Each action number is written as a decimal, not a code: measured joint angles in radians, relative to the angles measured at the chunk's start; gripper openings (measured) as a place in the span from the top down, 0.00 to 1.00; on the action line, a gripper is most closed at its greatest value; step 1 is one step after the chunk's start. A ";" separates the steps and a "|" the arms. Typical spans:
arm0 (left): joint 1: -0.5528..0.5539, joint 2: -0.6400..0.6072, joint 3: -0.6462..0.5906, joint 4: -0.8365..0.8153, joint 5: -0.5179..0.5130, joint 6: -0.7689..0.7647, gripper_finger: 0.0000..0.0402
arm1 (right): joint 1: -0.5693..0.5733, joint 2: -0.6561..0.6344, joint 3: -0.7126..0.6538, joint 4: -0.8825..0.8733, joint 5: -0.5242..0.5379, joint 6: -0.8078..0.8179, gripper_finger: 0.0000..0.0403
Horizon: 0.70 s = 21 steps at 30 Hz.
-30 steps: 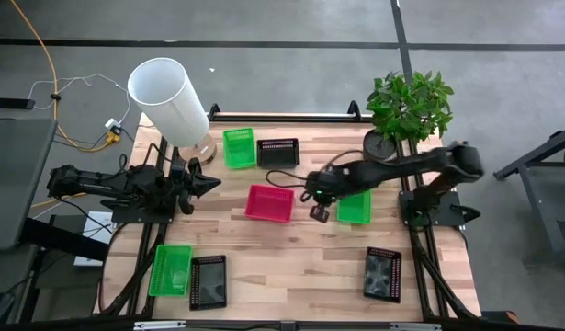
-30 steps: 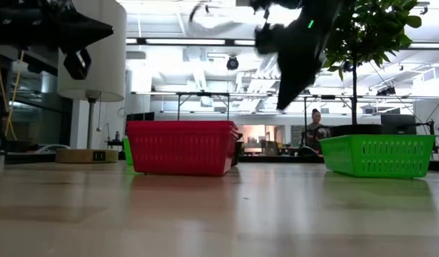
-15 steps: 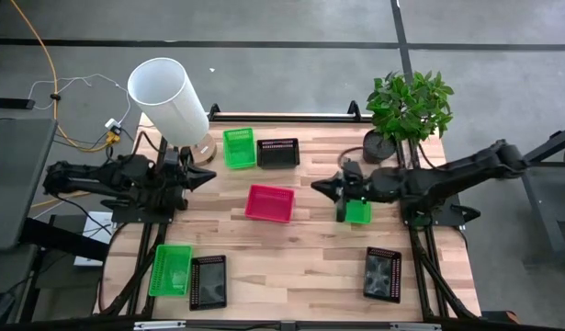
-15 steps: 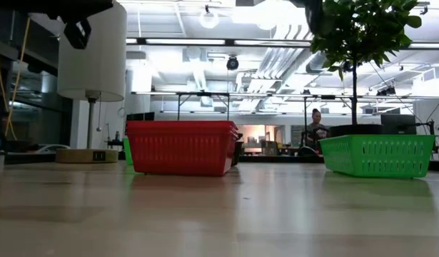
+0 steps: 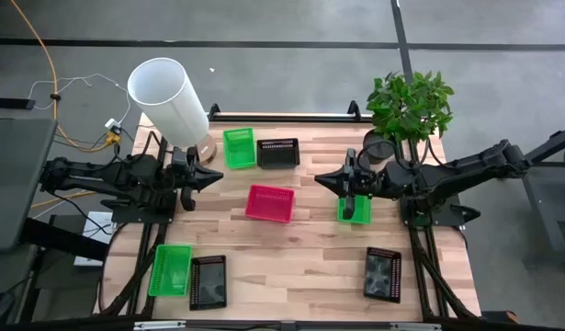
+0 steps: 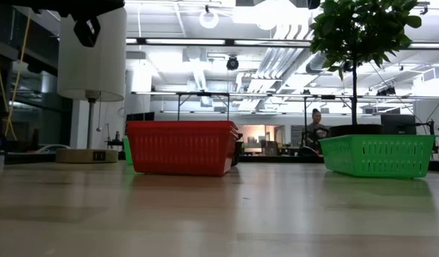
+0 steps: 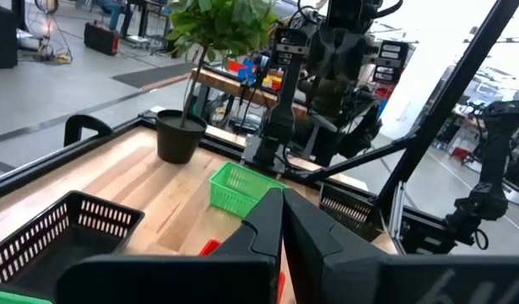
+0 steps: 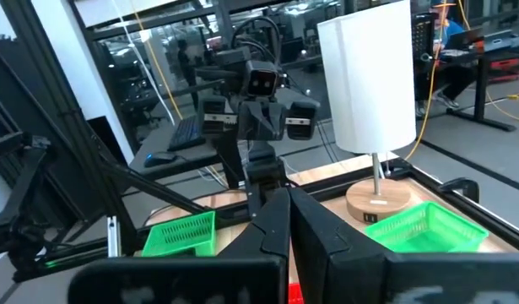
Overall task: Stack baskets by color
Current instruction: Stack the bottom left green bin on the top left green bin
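A pink basket (image 5: 269, 203) sits mid-table, seen red-pink in the low view (image 6: 181, 147). Green baskets lie at the far middle (image 5: 239, 147), near left (image 5: 170, 269) and right of centre (image 5: 355, 211). Black baskets lie at the far middle (image 5: 277, 152), near left (image 5: 208, 280) and near right (image 5: 382, 273). My left gripper (image 5: 214, 177) hangs shut and level above the table's left side, left of the pink basket. My right gripper (image 5: 321, 179) is shut and level, raised above the right green basket (image 6: 377, 155). Neither holds anything.
A tall white cylinder on a wooden base (image 5: 169, 101) stands at the far left corner. A potted plant (image 5: 409, 110) stands at the far right. Bare wood lies between the pink basket and the near edge.
My right gripper has risen from beside the pink and green baskets and tipped from pointing down to level. It has left the low view. My left gripper has risen a little. No basket has moved.
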 joint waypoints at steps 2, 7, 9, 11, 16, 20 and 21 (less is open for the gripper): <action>0.000 0.000 0.000 0.000 0.000 0.000 1.00 | 0.000 0.000 0.000 0.000 -0.001 0.000 1.00; 0.000 0.000 0.000 0.000 0.000 0.014 1.00 | 0.000 0.000 0.001 -0.003 -0.002 0.000 1.00; 0.000 0.000 0.000 0.001 0.000 0.017 1.00 | 0.000 0.000 0.001 -0.008 -0.002 0.005 1.00; 0.000 0.000 0.000 0.024 0.003 0.008 1.00 | 0.000 0.000 0.001 -0.014 -0.002 0.006 1.00; 0.000 0.028 0.000 0.141 0.078 0.011 1.00 | 0.000 0.000 0.003 -0.063 -0.002 0.049 1.00; 0.000 0.042 0.002 0.176 0.119 0.007 1.00 | 0.002 0.001 0.000 -0.260 -0.040 0.140 1.00; 0.000 0.042 0.009 0.168 0.122 0.008 1.00 | 0.008 0.001 -0.007 -0.294 -0.053 0.161 1.00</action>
